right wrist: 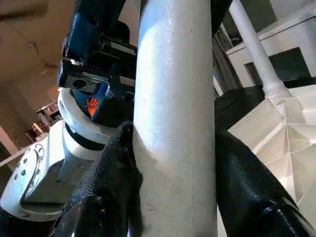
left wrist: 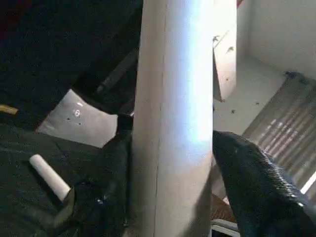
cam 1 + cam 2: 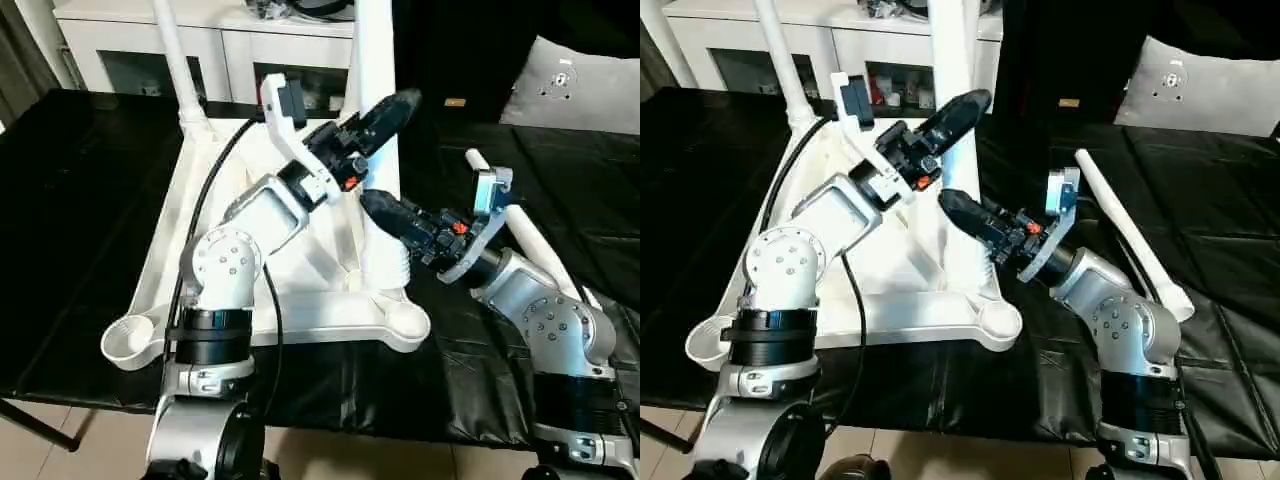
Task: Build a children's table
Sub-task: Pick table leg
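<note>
The white tabletop (image 3: 300, 300) lies upside down on the black cloth, ribs up. One white leg (image 3: 175, 60) stands in its far left corner socket. A second leg (image 3: 372, 60) is held upright over the right side, its ribbed lower end (image 3: 390, 265) just behind the near right socket (image 3: 405, 320). My left gripper (image 3: 385, 115) is shut on this leg higher up, and my right gripper (image 3: 385, 210) is shut on it lower down. In each wrist view the leg (image 2: 173, 123) (image 1: 175, 123) sits between black fingers (image 2: 256, 182) (image 1: 242, 182). A third leg (image 3: 520, 230) lies loose to the right.
The near left socket (image 3: 130, 340) stands empty. A white cabinet with glass doors (image 3: 200, 45) is behind the table. A grey cushion (image 3: 590, 85) rests at the far right. The black-covered surface ends at its front edge (image 3: 330, 420).
</note>
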